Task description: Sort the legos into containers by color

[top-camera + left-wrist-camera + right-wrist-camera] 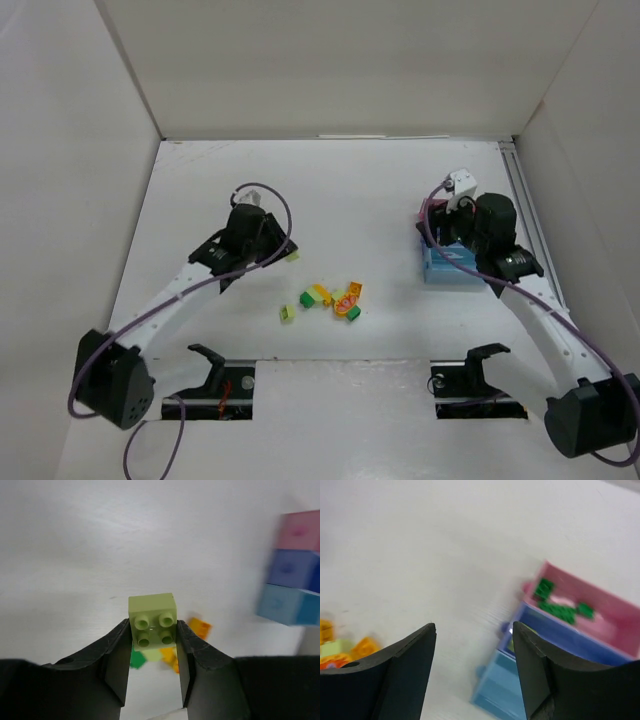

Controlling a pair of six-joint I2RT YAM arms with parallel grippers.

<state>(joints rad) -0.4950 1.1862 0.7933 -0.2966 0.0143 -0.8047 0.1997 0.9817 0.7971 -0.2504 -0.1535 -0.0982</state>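
My left gripper (153, 626) is shut on a pale yellow-green lego (151, 610), held studs toward the camera well above the table; in the top view this brick (293, 254) sits at the gripper's tip, left of the loose legos (335, 298). The pile holds green, orange and yellow-green bricks, with one yellow-green piece (286, 313) apart. My right gripper (474, 632) is open and holds nothing, hovering over the containers (445, 268). The pink tray (615, 611) holds dark green legos (560, 611); the dark blue tray (560, 636) and the light blue tray (502, 690) join it in a row.
White walls enclose the table on three sides. A metal rail (525, 210) runs along the right edge beside the trays. Two black arm bases (212, 362) (480, 360) stand at the near edge.
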